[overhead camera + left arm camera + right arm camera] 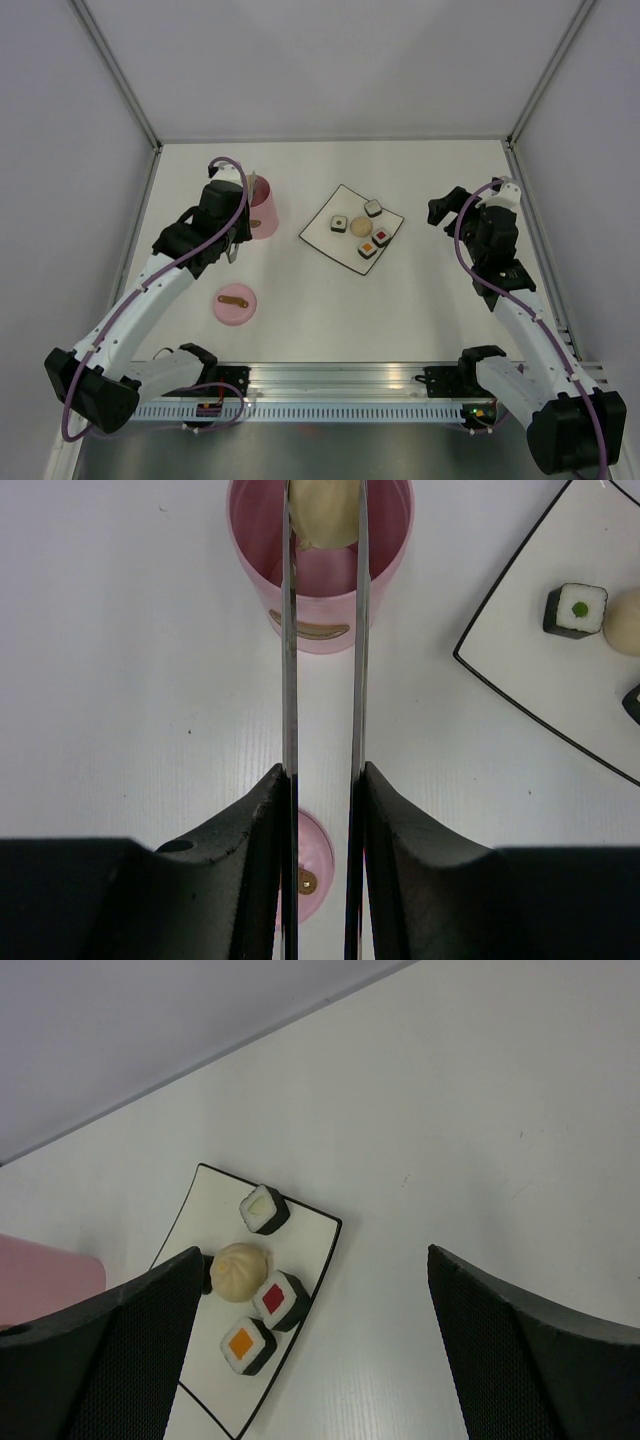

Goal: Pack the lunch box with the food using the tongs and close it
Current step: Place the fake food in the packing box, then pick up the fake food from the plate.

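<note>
Matte left gripper (322, 810) clamped on thin metal tongs (289, 660); ahead, rounded beige ball (322, 515) between tips, above pink cylindrical lunch box (250, 550); right gripper (313, 1255) apart.

My left tool (322, 780) is clamped on both silvery arms of the tongs (290, 680), which run straight up from my black fingers (250, 820) to a beige ball (322, 515) pinched between their tips at the open mouth of the pink lunch box (390, 590). The box stands upright on the white tabletop (130, 680), its brown mark facing me. The pink lid (318, 850) shows between the tong arms near my fingers, and at the right the plate (540, 670) carries a green-centred sushi roll (576, 611) beside another beige ball (625, 620).
</note>
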Robot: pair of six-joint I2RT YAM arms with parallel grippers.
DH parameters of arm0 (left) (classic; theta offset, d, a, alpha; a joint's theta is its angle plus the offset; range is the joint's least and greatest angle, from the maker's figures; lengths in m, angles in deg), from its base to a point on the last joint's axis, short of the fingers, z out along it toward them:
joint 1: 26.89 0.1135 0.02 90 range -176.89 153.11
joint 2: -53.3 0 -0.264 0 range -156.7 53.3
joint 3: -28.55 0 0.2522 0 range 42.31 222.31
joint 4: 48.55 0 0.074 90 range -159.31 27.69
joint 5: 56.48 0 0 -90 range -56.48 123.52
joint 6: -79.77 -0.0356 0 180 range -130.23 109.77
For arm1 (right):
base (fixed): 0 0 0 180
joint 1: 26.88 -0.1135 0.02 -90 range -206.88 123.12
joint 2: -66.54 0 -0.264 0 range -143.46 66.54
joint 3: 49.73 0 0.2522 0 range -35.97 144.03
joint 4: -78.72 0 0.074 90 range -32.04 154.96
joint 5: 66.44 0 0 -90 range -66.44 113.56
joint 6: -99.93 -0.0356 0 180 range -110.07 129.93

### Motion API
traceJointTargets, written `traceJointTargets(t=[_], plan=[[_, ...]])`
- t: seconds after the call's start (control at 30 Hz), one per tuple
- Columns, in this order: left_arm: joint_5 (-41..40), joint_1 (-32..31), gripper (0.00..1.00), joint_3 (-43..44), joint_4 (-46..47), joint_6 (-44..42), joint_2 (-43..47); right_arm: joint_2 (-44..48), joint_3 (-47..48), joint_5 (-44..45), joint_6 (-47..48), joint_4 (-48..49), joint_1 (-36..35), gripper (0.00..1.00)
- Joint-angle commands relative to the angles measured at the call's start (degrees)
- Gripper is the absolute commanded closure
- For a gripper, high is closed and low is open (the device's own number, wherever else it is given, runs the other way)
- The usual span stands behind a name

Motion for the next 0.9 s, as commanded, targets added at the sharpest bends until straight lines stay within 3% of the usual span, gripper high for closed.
traceJointTargets(t=[0.0,0.23,0.57,0.7,0.77,0.87], plan=[[-0.7,0.2,0.63,0.5,0.4,0.8,0.1,-0.5,0.2,-0.8,-0.7,0.6,0.1,0.02],[-0.8,0.2,0.46,0.8,-0.4,0.4,0.5,-1.3,0.4,-1.3,-1.1,0.8,0.1,0.02],[-1.2,0.1,0.47,3.0,-1.6,0.1,0.6,-1.2,0.5,-1.6,-1.4,0.9,0.0,0.02],[7.5,-0.2,0.50,6.7,-2.3,0.8,0.7,-1.0,0.4,0.1,-1.9,0.6,0.1,0.02],[9.8,-1.9,0.53,8.8,-1.9,1.2,-0.3,-1.3,0.5,2.2,-3.3,-0.3,0.1,0.02],[4.4,-10.2,0.53,11.7,-1.8,1.0,-4.3,-2.0,1.1,6.3,-5.0,-3.1,0.1,0.02]])
